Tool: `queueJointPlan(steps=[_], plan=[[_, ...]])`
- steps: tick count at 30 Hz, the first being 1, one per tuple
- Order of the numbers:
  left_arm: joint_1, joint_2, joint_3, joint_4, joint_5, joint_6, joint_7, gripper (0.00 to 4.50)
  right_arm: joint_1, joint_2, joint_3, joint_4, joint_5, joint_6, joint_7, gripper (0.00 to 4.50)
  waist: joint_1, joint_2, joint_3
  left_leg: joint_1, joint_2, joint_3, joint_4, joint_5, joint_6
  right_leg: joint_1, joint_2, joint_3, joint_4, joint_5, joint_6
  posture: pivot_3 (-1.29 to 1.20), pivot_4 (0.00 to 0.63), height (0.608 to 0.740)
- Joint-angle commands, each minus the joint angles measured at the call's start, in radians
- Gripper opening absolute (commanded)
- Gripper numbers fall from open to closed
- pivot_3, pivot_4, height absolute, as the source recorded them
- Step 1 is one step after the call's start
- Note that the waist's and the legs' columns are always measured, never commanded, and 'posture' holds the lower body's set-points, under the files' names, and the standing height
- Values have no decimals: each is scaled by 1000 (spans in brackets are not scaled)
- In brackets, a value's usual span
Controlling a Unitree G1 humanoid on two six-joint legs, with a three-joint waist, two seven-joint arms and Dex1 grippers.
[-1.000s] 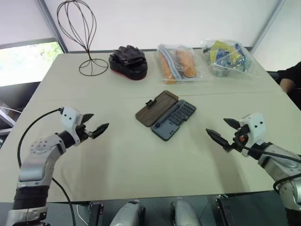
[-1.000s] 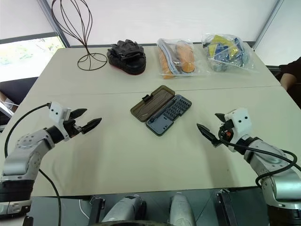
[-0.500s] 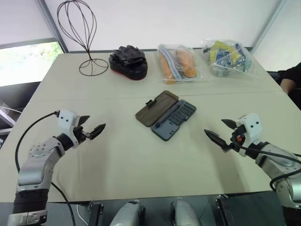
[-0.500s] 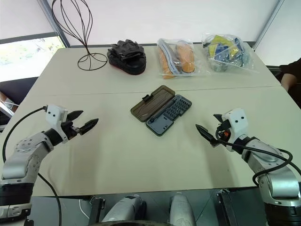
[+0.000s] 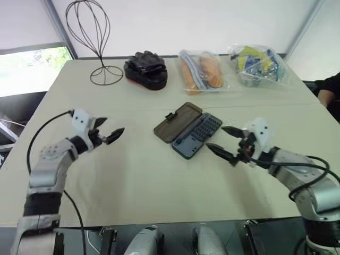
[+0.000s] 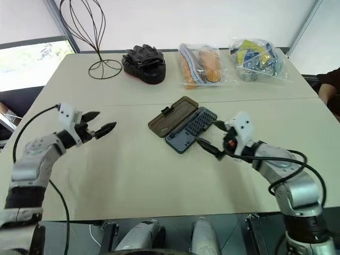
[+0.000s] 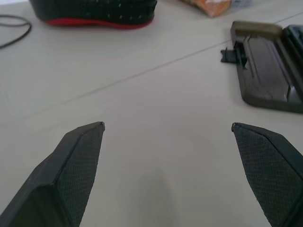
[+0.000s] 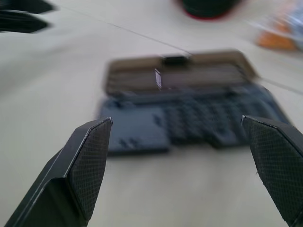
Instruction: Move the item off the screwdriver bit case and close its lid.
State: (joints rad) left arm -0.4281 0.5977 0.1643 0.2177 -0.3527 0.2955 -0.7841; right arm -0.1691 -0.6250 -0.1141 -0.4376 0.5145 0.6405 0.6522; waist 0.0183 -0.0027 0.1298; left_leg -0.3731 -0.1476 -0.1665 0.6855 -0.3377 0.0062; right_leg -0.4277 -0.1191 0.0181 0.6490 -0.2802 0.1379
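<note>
The screwdriver bit case (image 5: pixel 197 135) lies open in the middle of the table, its grey-blue tray holding rows of bits. The lid (image 5: pixel 177 121), smoky brown with a black latch tab, lies flat on the table to the tray's left. The item is too small to tell; a small pale speck (image 8: pixel 157 78) shows on the lid by the hinge. My right gripper (image 5: pixel 214 136) hovers open just beside the tray's near right edge, pointing at the case. Well to the left of the lid, my left gripper (image 5: pixel 114 125) is open with nothing between its fingers.
Along the table's far side stand a wire head form (image 5: pixel 90 37), a black pad with a red sole (image 5: pixel 146 70), a clear bag of orange things (image 5: pixel 202 71) and a bag of yellow and blue things (image 5: pixel 259 64). A person's dark sleeve (image 5: pixel 330 87) shows at the right edge.
My right gripper has swung left from the table's right side up to the case. My left gripper has moved a little forward and up. The case has not moved.
</note>
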Motion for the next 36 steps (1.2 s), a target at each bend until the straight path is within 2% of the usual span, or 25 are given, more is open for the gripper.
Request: queueJointPlan(steps=[1,3,6,10,15,20,23,31,36], plan=[[-164,-14,-61,154,43,-62,-76,4490,-15,12,11,-15,-15,-10,-23,4500,0,0,0,0,0,0,0,0,0,0,0,0,0,0,0,0,150,740],[-257,-39,-97,267,73,-98,-110,4490,-17,20,24,-15,-23,-15,-31,4500,-2,-1,0,-1,-2,0,1,0,0,0,0,-2,0,0,0,0,150,740],[-484,-146,-180,598,172,-219,-148,4490,-10,45,44,-22,-53,-38,-63,4500,-5,-2,0,-1,-2,-1,1,0,0,0,0,-3,0,0,0,0,150,740],[-620,-227,-212,867,237,-311,-177,4490,30,81,34,-57,-74,-45,-121,4500,-18,-2,0,-2,-2,1,1,0,0,-1,-1,-3,0,0,0,0,150,740],[-675,-263,-253,1029,342,-359,-114,4490,102,111,26,-125,-89,-41,-186,4500,-39,-2,0,-2,0,1,-2,0,0,-5,-1,-2,5,0,0,0,150,740],[-656,-260,-294,1092,427,-289,-71,4490,137,126,16,-153,-100,-43,-227,4500,-32,-3,0,-2,-1,1,0,0,0,-5,0,-2,6,0,0,0,150,740],[-642,-264,-257,1107,410,-235,-51,3645,137,132,22,-148,-110,-49,-236,4500,-32,-4,-1,0,-1,1,1,0,0,-3,0,-2,6,0,0,0,150,740],[-628,-270,-242,1106,421,-181,-131,27,128,128,11,-131,-118,-58,-233,4500,-33,-4,-3,1,0,2,1,0,0,-3,1,-1,7,0,0,0,150,740],[-632,-266,-252,1104,437,-172,-161,27,127,130,13,-126,-123,-60,-233,4500,-33,-4,-3,1,-1,2,1,0,0,-3,1,-1,7,0,0,0,150,740]])
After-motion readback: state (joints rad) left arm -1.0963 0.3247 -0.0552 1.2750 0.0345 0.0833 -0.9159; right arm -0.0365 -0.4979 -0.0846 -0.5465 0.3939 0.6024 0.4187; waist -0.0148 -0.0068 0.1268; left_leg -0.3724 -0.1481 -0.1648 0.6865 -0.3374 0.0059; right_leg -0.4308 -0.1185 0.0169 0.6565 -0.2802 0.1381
